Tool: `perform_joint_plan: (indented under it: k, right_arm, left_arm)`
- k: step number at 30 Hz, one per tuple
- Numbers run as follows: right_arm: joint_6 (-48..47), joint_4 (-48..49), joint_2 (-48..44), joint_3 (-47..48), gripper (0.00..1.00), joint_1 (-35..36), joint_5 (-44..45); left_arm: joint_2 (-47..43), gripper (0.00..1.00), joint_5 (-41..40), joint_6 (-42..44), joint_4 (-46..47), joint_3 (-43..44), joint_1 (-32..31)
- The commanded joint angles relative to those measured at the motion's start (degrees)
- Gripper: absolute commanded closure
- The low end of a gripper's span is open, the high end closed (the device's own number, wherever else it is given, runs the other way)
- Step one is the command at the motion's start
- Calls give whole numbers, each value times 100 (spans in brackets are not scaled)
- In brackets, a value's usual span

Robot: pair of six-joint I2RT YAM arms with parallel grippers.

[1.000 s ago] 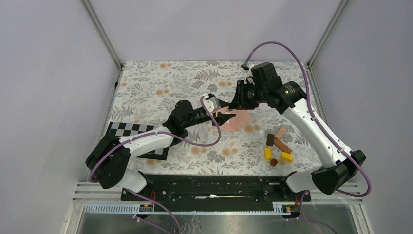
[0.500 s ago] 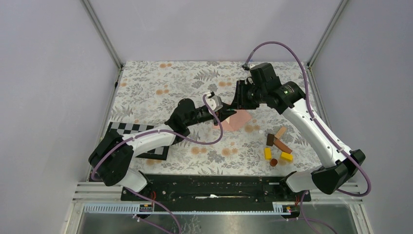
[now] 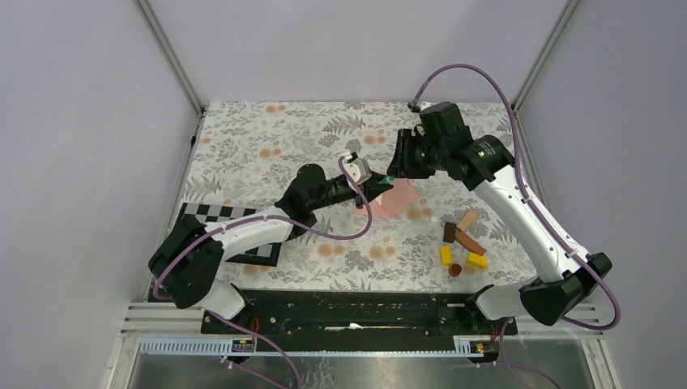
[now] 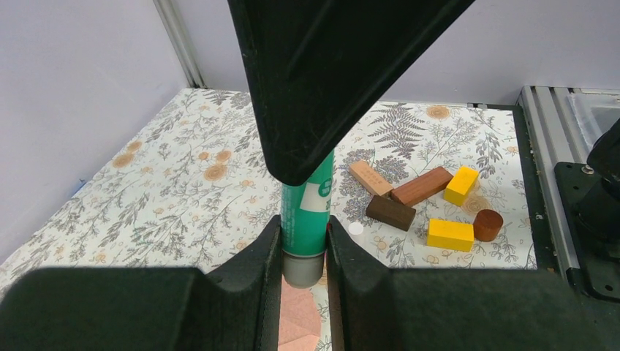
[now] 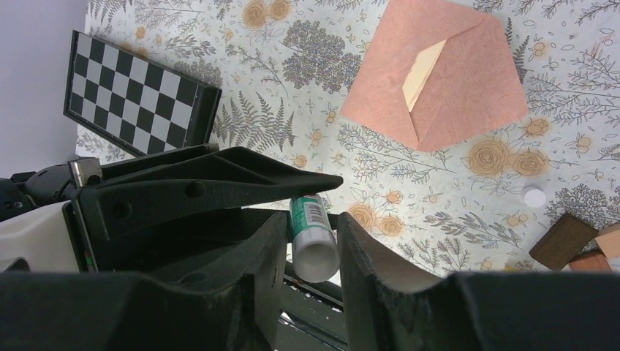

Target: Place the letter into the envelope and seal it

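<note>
Lilac walls (image 3: 324, 49), floral-print tabletop (image 3: 267, 138), aluminium corner posts (image 3: 170, 57).

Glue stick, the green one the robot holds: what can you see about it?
The glue stick is a round green tube, plastic by its look, with a white label and a barcode. One end looks white, the other gray. It is up off the table, held by the left arm alone: the left gripper pinches one end, the right gripper is open around the other. It touches nothing else; the pink envelope lies flat on the table nearby. I cannot tell whether its cap is on.
</note>
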Motion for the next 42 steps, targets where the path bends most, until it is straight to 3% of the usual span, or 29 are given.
perform_joint_plan:
  k: [1,6,14,20,25,37,39,42]
  right_arm:
    - [-36,-68,-182,127,62,47,26]
    - [-63,-95,-200,42,64,54,50]
    - [-179,-187,-90,35,89,68,-66]
    - [-255,-268,35,93,96,121,-105]
    - [-267,-279,104,100,97,156,-96]
    - [-257,-259,233,120,98,201,-52]
    - [-250,-251,251,120,98,209,-35]
    - [-239,-238,266,118,97,210,-4]
  left_arm:
    - [54,100,-76,-61,220,149,-25]
    - [91,100,-81,-84,244,191,-25]
    - [107,99,-83,-180,333,224,-25]
    - [88,68,-111,-203,400,252,-25]
    - [88,59,-72,-225,454,256,-25]
    - [175,65,46,-381,561,275,-25]
    - [202,70,64,-424,581,272,-25]
    - [228,87,69,-465,559,265,-25]
